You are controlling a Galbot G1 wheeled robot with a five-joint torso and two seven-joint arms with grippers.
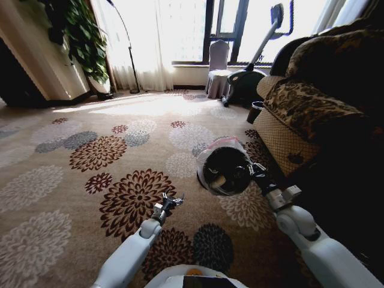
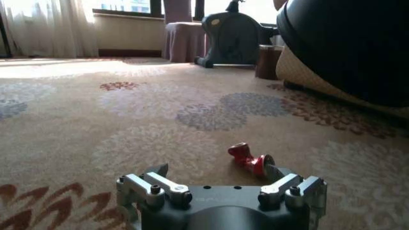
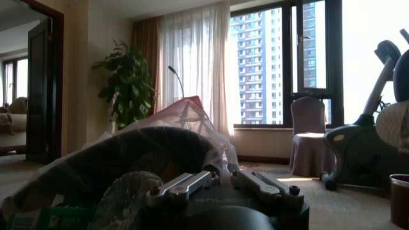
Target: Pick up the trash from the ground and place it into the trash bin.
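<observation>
Nearly done: bin loaded, one red piece left on the carpet.

On your left, the left claw [image 2: 221,184] hovers low with fingers spread wide, the tiny red bit [image 2: 248,159] just beyond its tips; open carpet [image 1: 72,180] surrounds it. To the right, the right claw [image 3: 221,184] is clamped on the trash bin [image 1: 223,168], held tilted off the floor with litter inside. The sofa [image 1: 312,114] crowds your right side closely.
</observation>
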